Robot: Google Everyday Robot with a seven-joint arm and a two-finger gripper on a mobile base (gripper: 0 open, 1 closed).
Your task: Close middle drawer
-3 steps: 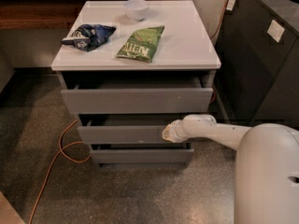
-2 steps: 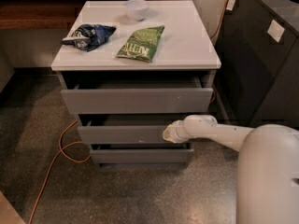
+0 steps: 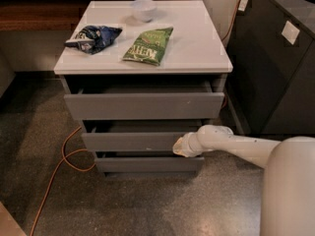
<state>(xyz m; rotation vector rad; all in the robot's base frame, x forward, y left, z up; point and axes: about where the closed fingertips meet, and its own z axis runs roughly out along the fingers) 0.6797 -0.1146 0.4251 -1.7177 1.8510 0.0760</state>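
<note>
The middle drawer (image 3: pixel 133 141) is a plain grey flat front panel in a white-topped cabinet (image 3: pixel 197 53). It stands out a little from the cabinet body, with a dark gap above it. The taller top drawer (image 3: pixel 142 105) stands out further. The small dark bottom drawer (image 3: pixel 147 164) is below. My gripper (image 3: pixel 179 147) is at the end of the white arm (image 3: pixel 231 144), pressed against the right part of the middle drawer's front.
A blue snack bag (image 3: pixel 93 36), a green snack bag (image 3: pixel 149 45) and a white bowl (image 3: pixel 143 9) lie on the cabinet top. An orange cable (image 3: pixel 59 166) runs over the floor at the left. A dark cabinet (image 3: pixel 275 68) stands at the right.
The arm and gripper have shifted slightly right against the middle drawer's front. The drawer has not visibly moved.
</note>
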